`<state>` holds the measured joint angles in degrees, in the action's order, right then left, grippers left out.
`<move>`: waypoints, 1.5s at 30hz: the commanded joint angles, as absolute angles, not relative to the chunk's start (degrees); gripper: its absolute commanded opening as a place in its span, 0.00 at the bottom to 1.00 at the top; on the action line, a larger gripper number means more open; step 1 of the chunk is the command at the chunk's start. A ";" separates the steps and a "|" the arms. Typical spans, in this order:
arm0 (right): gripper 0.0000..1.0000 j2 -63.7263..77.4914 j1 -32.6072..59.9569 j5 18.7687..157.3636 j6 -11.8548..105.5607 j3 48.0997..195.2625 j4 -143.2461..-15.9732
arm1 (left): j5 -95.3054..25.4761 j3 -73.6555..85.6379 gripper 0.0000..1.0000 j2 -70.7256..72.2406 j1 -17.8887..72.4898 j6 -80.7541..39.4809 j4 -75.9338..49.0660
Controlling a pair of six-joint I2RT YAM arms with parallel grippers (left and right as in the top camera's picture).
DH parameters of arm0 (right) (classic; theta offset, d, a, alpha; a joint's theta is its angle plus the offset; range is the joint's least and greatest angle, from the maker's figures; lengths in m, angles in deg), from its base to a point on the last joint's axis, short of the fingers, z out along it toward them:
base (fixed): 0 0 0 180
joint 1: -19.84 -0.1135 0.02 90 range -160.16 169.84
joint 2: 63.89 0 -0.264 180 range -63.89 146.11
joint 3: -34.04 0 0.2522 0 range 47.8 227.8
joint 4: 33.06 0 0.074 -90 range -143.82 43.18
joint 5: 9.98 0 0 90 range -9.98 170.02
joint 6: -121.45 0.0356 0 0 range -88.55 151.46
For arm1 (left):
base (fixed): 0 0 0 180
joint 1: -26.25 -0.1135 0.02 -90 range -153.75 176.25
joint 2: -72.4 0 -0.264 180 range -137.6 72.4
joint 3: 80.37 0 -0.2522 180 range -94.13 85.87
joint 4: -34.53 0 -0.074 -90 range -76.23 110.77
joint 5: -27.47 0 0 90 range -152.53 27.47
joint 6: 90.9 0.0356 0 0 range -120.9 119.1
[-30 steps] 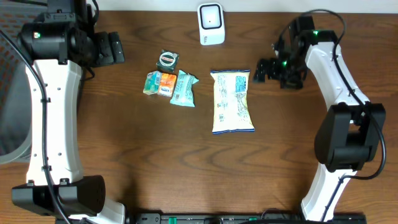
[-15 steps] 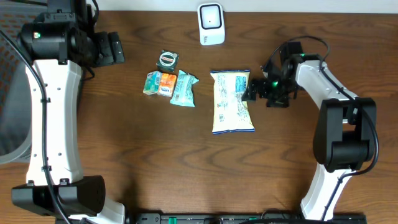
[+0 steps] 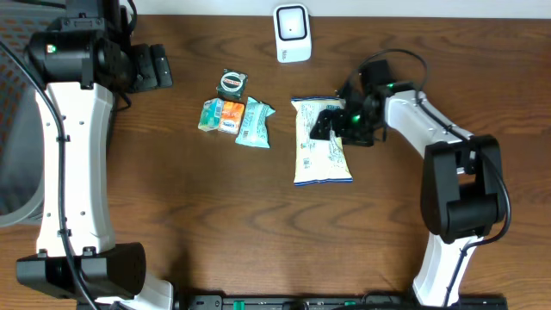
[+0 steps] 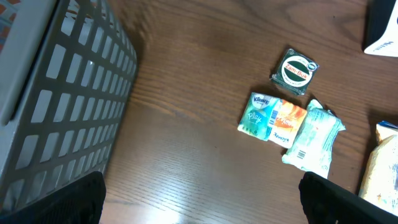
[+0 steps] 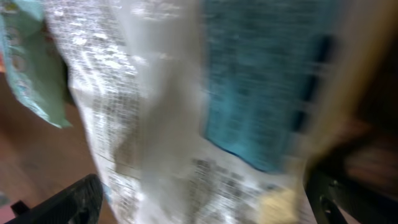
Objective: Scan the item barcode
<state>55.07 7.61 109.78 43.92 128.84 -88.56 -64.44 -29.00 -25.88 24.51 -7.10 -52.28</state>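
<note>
The item, a white snack bag [image 3: 320, 159] with blue print, lay flat on the brown wooden worktop [image 3: 215, 215], right of centre, its long side running away from the robot. The barcode scanner [image 3: 292, 33], a small white unit, stood at the far edge of the worktop, well apart from the bag and a little to its left.

The right claw [image 3: 324, 124] was positioned over the upper right part of the bag. In the right wrist view its fingers [image 5: 62, 199] stood wide apart at the bottom corners, with the bag's printed face filling the frame between them. That view was blurred, and contact between fingers and bag could not be determined. No grip on the bag was evident.

To the left of the bag lay three smaller items, close together: a teal packet [image 3: 254, 122] nearest the bag, a green and orange tissue pack [image 3: 219, 115] touching it on the left, and a small dark packet with a round label [image 3: 231, 83] just beyond them.

The left claw [image 3: 162, 67] was held at the far left, well apart from all items, its jaws spread wide and holding nothing. A grey slatted basket [image 4: 56, 93] stood at the left edge, seen in the left wrist view.
</note>
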 commanded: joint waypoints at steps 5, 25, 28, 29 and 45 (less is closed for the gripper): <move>0.56 57.75 4.81 107.33 49.50 123.79 -86.27 | -65.36 -28.72 0.98 -26.09 24.27 -7.62 -52.31; 0.01 45.84 10.91 118.09 47.79 126.98 -86.96 | -65.36 -28.72 0.98 -26.09 24.27 -7.64 -52.31; 0.01 43.20 11.63 118.15 47.66 126.98 -87.12 | -65.36 -28.72 0.98 -26.09 24.27 -7.62 -52.31; 0.01 42.70 11.65 118.15 47.66 126.98 -87.12 | -65.36 -28.72 0.98 -26.09 24.27 -7.64 -52.31; 0.01 42.28 11.15 104.32 47.07 124.10 -91.05 | -65.36 -28.72 0.98 -26.09 24.27 -7.62 -52.31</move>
